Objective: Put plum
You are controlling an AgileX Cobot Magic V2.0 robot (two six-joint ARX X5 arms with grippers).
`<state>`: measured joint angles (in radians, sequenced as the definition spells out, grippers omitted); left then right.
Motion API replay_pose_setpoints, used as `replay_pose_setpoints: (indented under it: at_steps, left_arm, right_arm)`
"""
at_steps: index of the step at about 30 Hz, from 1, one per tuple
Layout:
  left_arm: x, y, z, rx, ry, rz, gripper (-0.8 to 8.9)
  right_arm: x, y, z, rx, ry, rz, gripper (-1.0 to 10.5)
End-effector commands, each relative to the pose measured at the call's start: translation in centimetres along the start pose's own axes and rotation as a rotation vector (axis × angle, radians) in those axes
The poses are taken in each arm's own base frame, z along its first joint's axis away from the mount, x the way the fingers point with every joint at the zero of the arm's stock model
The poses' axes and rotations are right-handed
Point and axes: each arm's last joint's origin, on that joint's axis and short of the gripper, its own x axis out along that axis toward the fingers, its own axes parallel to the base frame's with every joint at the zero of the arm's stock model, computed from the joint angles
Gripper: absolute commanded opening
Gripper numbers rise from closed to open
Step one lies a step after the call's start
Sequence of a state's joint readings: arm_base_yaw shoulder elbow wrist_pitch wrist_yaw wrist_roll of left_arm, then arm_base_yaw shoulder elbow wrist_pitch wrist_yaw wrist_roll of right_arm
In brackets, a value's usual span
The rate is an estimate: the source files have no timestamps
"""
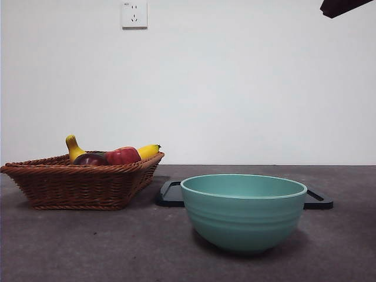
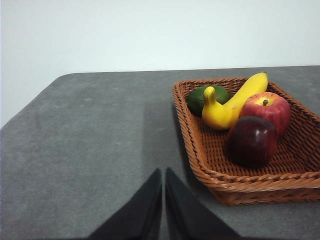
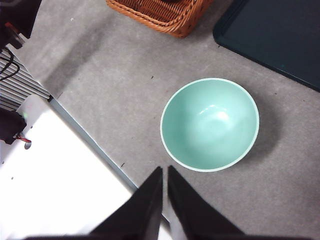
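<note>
Nearest sits the teal bowl [image 1: 244, 211], empty. Both my left gripper [image 2: 163, 172] and right gripper [image 3: 164, 171] are closed, holding nothing; the plum [image 2: 251, 141] lies in the wicker basket [image 2: 210, 172], apart from my left jaws.

No legible text, label, brand or number. White wall socket plate [image 1: 134, 14] carries a tiny mark, too small to read.

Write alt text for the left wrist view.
A wicker basket on a grey table holds a dark plum, a red apple, a yellow banana and a green fruit. The left claw, shut and empty, hangs over the table beside it.
</note>
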<state>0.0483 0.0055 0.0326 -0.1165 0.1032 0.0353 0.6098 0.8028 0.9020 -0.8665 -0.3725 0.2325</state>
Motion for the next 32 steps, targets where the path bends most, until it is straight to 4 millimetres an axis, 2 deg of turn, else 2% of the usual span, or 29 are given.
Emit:
replay_pose_setpoints:
  at_steps: [1,8,32]
  left_arm:
    - [0.16,0.03,-0.71,-0.009,0.021,0.005,0.09]
    - [0.13,0.00,-1.36,-0.016,0.087,0.003,0.09]
    - [0.13,0.00,-1.34,-0.038,0.087,0.004,0.09]
  right_arm:
    - [-0.11,0.26,0.32,-0.021,-0.011,0.010,0.1]
    - [-0.11,0.26,0.32,-0.021,-0.011,0.010,0.1]
    - [-0.11,0.26,0.32,-0.021,-0.011,0.010,0.1]
